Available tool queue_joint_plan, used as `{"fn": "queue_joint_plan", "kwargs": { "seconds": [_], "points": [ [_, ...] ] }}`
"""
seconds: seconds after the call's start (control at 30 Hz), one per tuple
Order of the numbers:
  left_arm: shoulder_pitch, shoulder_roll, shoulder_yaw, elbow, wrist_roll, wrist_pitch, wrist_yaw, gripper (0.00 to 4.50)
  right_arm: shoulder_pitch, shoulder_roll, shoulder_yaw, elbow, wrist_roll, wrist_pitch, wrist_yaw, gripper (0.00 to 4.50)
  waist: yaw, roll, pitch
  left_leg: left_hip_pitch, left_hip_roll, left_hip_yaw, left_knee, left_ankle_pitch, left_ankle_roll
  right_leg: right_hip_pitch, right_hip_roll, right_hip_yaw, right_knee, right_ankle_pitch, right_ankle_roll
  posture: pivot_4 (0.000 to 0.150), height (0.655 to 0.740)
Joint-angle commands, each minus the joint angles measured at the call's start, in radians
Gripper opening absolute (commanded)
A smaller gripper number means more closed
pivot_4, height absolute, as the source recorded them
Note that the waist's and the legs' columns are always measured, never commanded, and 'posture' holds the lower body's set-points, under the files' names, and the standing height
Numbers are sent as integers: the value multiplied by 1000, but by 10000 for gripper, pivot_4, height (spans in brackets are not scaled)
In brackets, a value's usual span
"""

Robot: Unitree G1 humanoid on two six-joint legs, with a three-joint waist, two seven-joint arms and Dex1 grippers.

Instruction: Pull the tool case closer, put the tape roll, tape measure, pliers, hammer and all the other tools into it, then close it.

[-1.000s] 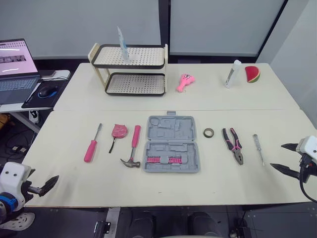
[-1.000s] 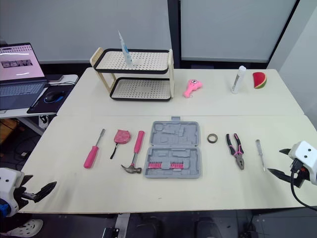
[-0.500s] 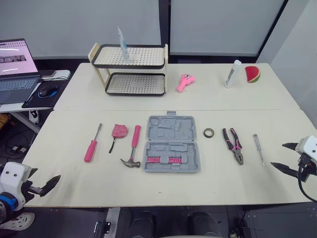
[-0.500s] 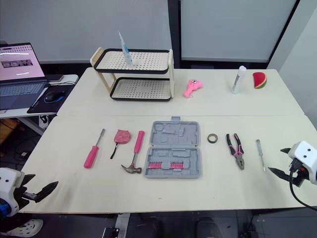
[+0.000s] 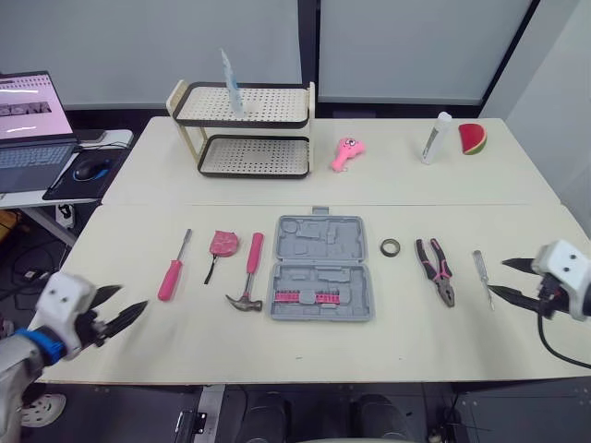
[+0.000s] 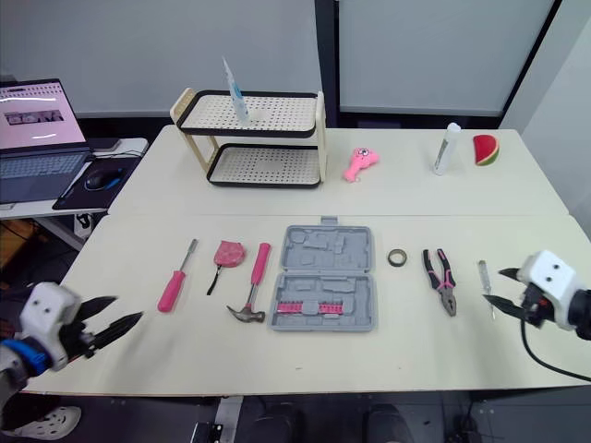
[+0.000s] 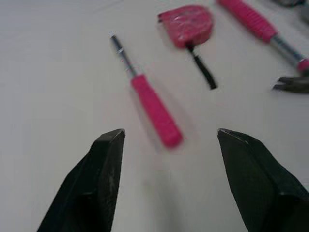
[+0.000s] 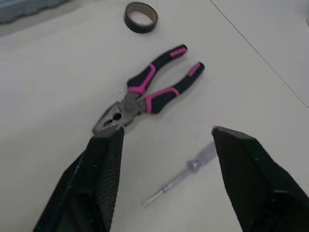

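From the head camera, the laptop (image 5: 26,115) is cut off at the left edge. The grey tool case (image 5: 322,269) lies open and flat in the middle of the near desk (image 5: 397,341), with a row of pink bits in its near half and its moulded slots empty. To its left lie the hammer (image 5: 247,277), the tape measure (image 5: 223,243) and the pink screwdriver (image 5: 171,275). To its right lie the tape roll (image 5: 390,246), the pliers (image 5: 436,270) and the small screwdriver (image 5: 479,272). The left claw (image 5: 129,298) sits at the desk's near left corner, spread wide and empty. The right claw (image 5: 499,277) is just beside the small screwdriver, also spread and holding nothing. A two-tier rack (image 5: 242,129) stands on the far desk.

In the left wrist view, two black fingers (image 7: 96,183) stand wide apart, with the pink screwdriver lying between and beyond them. The tape measure is past it. The hammer is cut off by the frame, showing its pink grip and part of its head.

In the right wrist view, the fingers (image 8: 104,179) gape holding nothing. One tip hides the end of the pliers' nose. The small screwdriver lies between the fingers, its clear handle hard to make out. The tape roll lies beyond the pliers, and a grey sliver of the case sits at the corner.
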Motion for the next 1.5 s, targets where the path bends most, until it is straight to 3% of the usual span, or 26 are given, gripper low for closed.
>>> {"fn": "queue_joint_plan", "kwargs": {
  "seconds": [0.03,0.23,0.5,1.03,1.5],
  "points": [
    [-52,9,-81,-106,-6,54,-3,19691,-48,20,56,-110,10,75,-30,21106,0,0,0,0,0,0,0,0,0,0,0,0,0,0,0,1500,7356],
    [-215,-15,-267,-108,38,105,-9,167,-198,110,239,-178,-55,199,-116,11536,-3,0,0,0,0,0,0,0,0,-1,2,-1,1,0,0,1500,7356],
    [-458,-99,-477,102,157,60,-22,0,-380,270,453,-33,-191,218,-199,452,-2,0,0,-1,0,0,1,0,0,-2,6,-3,1,0,0,1500,7356],
    [-716,-246,-619,470,329,-76,9,0,-602,464,583,307,-324,132,-244,192,-6,0,0,-10,0,1,3,3,-6,-12,7,-3,3,0,0,1500,7356],
    [-760,-316,-633,605,383,-143,35,0,-668,535,607,443,-372,79,-222,192,-11,0,0,-10,-1,1,5,4,-7,-14,7,-3,9,0,0,1500,7356]
  ]
}}
